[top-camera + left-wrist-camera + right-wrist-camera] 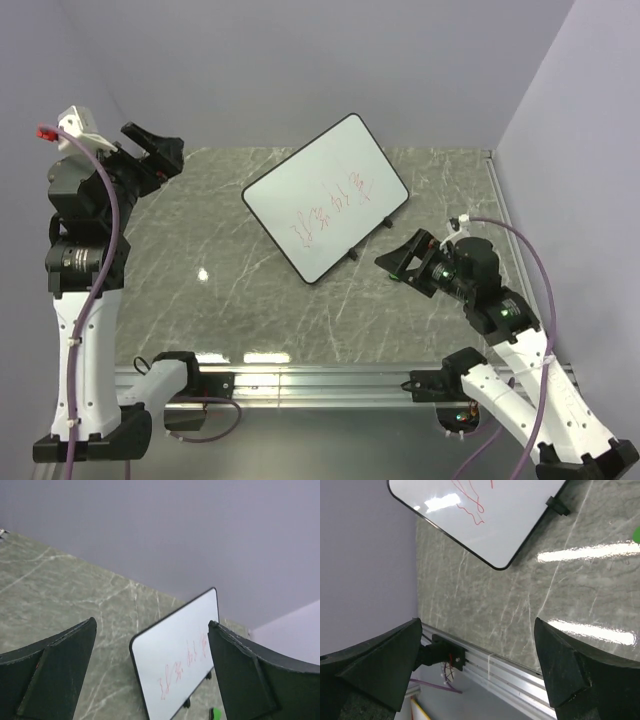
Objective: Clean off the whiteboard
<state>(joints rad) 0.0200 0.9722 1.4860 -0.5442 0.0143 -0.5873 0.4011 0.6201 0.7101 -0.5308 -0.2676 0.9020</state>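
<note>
Resting askew toward twelve o'clock on the marble table (pixel 200 300), the whiteboard (pixel 325 195) carries red scribbles (pixel 335 208). Left gripper (pixel 152 148), high at ten o'clock, and right gripper (pixel 405 258), low at four, gape empty, likely poised to fetch the green eraser (pixel 215 713).

Bright, even overhead light; glare patches on whiteboard (pixel 490 530), table (pixel 520 605); soft shadows.
</note>
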